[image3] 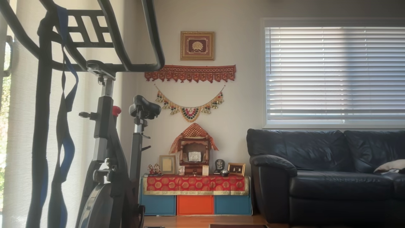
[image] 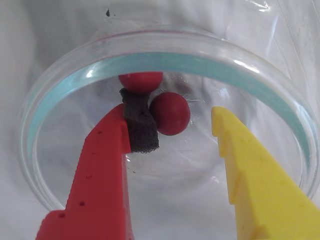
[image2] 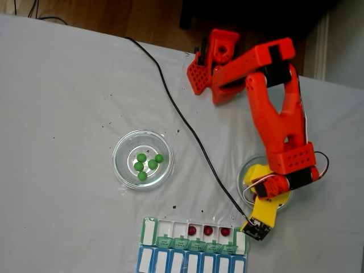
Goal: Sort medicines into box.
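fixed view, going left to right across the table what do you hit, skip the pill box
glass dish with green balls → black cable → second glass dish → gripper over that dish

five green balls (image2: 147,165), five red balls (image: 170,113), two glass dishes (image2: 126,170), one box (image2: 149,231).

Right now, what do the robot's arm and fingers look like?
The arm is bright orange-red plastic with black bands. The gripper has one red finger tipped with dark foam and one yellow stepped finger. A black cable crosses the table.
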Tool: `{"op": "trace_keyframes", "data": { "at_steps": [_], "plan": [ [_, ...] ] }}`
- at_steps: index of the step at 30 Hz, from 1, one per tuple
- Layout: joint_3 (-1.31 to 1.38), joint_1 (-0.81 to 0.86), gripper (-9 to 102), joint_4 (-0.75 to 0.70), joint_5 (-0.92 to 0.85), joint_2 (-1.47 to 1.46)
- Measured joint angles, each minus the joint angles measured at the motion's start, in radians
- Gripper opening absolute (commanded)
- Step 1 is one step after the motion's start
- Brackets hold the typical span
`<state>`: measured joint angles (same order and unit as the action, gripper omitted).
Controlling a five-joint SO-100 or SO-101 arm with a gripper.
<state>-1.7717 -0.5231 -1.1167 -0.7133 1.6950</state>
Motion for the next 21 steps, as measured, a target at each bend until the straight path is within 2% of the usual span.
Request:
{"op": "trace_keyframes", "data": {
  "at_steps": [6, 21],
  "plan": [
    [-0.015, -0.005, 19, 0.041, 0.0, 0.0],
    [-0.015, -0.025, 17, 0.043, 0.014, 0.0]
  ]
}}
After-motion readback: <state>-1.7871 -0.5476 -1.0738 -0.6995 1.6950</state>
